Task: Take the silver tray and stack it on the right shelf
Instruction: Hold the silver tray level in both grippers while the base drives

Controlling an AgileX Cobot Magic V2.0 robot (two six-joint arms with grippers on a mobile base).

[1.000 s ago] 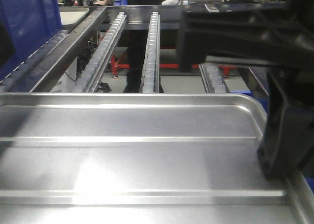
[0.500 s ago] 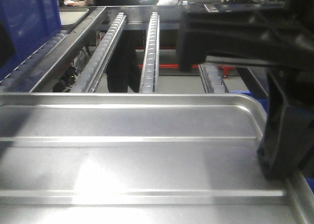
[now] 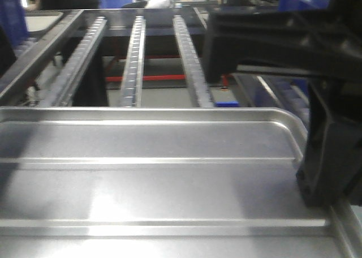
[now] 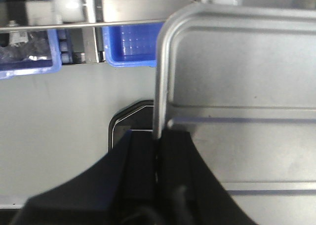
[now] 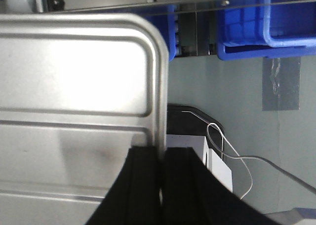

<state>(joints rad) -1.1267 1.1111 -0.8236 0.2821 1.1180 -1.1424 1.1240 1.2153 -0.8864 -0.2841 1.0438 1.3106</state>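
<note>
Carrying is the step in hand: the tray point(image 3: 169, 179) hangs level between both arms, and its far rim faces a shelf point(image 3: 136, 60), whose roller rails run away beyond that rim. The grab looks done. What is left, as I judge it, is to turn further right with the tray to the right shelf, set it down and let go. No part of the tray appears to rest on the shelf yet, and both wrist views show bare floor past its side rims.

The left jaws are closed tight on the tray's left rim, one finger inside the rim and one outside. The right jaws pinch the right rim in the same way. Neither pair holds anything else.

Blue bins point(image 4: 131, 42) stand beyond the tray's far corners. A red crossbar point(image 3: 153, 77) runs under the rails beyond the far rim.
</note>
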